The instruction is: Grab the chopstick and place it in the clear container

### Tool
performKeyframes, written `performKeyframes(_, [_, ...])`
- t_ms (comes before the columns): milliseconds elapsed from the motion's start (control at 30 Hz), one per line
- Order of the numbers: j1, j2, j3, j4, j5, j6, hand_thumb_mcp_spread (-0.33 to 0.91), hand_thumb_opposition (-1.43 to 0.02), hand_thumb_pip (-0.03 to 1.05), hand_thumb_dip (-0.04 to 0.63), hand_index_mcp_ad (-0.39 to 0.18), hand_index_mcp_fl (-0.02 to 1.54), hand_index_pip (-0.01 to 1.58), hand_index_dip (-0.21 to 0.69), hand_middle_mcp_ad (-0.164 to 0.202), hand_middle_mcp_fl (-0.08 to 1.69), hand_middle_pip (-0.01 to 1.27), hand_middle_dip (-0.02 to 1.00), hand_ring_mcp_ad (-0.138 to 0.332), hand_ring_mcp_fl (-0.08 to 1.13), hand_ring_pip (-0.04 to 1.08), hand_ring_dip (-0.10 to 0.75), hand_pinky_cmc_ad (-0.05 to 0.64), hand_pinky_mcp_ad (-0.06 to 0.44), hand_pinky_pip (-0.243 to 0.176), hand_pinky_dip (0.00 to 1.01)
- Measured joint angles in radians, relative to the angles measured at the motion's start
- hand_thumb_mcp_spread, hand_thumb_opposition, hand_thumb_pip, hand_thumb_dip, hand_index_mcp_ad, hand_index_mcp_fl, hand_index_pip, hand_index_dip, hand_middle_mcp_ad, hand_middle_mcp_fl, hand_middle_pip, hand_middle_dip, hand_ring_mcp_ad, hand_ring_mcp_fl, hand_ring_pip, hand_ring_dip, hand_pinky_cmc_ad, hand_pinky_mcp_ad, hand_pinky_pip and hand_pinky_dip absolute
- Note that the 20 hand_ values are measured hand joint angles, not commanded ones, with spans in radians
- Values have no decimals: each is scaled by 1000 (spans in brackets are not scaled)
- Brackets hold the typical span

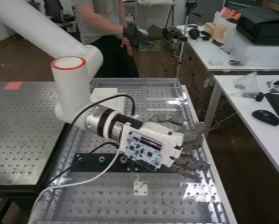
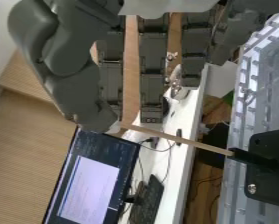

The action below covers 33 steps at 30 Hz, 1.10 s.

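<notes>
From the left of the high view, we find the white arm reaching over the bench to the hand, which lies toward the bench's right side. In the wrist view we note, in order, the thumb, the fingers, straight and slightly spread, and the chopstick, whose far end sits in a black holder. The governing relation is crosswise: the chopstick's long axis runs from the holder past the fingertips, its free end just beside the thumb's tip. Whether they touch we cannot tell. We judge that the grasp requires closing thumb and fingers across the shaft, then withdrawing along its axis; a sideways pull might bind it.
</notes>
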<state>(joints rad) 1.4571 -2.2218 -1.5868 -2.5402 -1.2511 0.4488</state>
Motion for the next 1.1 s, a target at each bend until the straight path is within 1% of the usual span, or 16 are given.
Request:
performKeyframes(100, [1, -4, 5, -3, 5, -2, 457, -833, 742, 356, -154, 545, 817, 94, 86, 735, 311, 567, 211, 319, 75, 234, 276, 185, -84, 253])
performKeyframes(167, [1, -6, 9, -4, 10, -4, 475, -833, 724, 356, -154, 524, 846, 94, 86, 731, 316, 567, 215, 323, 77, 248, 276, 185, -84, 239])
performKeyframes(233, [1, -10, 15, -8, 14, -7, 485, -833, 667, 354, -154, 527, 871, 94, 82, 735, 344, 567, 211, 344, 77, 250, 276, 175, -84, 239])
performKeyframes(300, [1, -13, 21, -12, 14, -9, 499, -833, 663, 354, -154, 524, 871, 94, 82, 731, 354, 571, 209, 360, 72, 248, 278, 175, -82, 208])
performKeyframes(333, [1, -14, 25, -14, 15, -11, 501, -833, 660, 356, -154, 524, 871, 94, 86, 733, 365, 586, 208, 375, 72, 251, 278, 173, -66, 211])
performKeyframes(367, [1, -15, 27, -16, 15, -11, 517, -833, 654, 356, -154, 524, 871, 94, 82, 737, 379, 590, 208, 379, 72, 251, 278, 169, -66, 211])
performKeyframes(433, [1, -18, 33, -20, 13, -15, 529, -833, 613, 354, -168, 524, 871, 94, 82, 738, 379, 590, 206, 375, 72, 251, 279, 166, -66, 211])
performKeyframes(467, [0, -19, 35, -21, 12, -16, 536, -829, 607, 356, -169, 524, 871, 94, 82, 738, 379, 590, 202, 374, 72, 251, 279, 166, -68, 204])
performKeyframes(500, [0, -21, 39, -25, 11, -18, 536, -829, 607, 340, -169, 524, 871, 94, 82, 730, 384, 590, 197, 386, 70, 267, 286, 164, -65, 192])
performKeyframes(533, [0, -22, 41, -27, 11, -19, 532, -833, 607, 339, -169, 527, 871, 94, 82, 747, 393, 607, 201, 391, 80, 295, 283, 164, -51, 195])
performKeyframes(633, [-1, -28, 52, -40, 10, -25, 545, -833, 607, 339, -169, 527, 864, 91, 84, 747, 403, 607, 199, 405, 79, 300, 304, 164, -51, 192])
performKeyframes(733, [-3, -31, 58, -49, 9, -31, 565, -829, 595, 339, -169, 538, 883, 91, 84, 750, 405, 607, 195, 408, 75, 300, 300, 164, -54, 190])
performKeyframes(800, [-4, -32, 60, -52, 8, -34, 567, -829, 593, 335, -169, 536, 887, 91, 84, 750, 410, 623, 188, 417, 72, 302, 321, 166, -47, 190])
performKeyframes(933, [-8, -34, 64, -59, 11, -37, 571, -833, 592, 326, -169, 560, 887, 91, 84, 756, 410, 623, 183, 419, 75, 316, 316, 166, -45, 190])
performKeyframes(1000, [-8, -35, 65, -60, 11, -38, 581, -829, 592, 326, -169, 576, 887, 91, 84, 750, 412, 623, 182, 421, 80, 328, 332, 166, -40, 194])
performKeyframes(1100, [-8, -38, 70, -63, 11, -42, 581, -829, 581, 325, -169, 593, 883, 91, 84, 771, 412, 623, 182, 419, 80, 330, 332, 166, -37, 190])
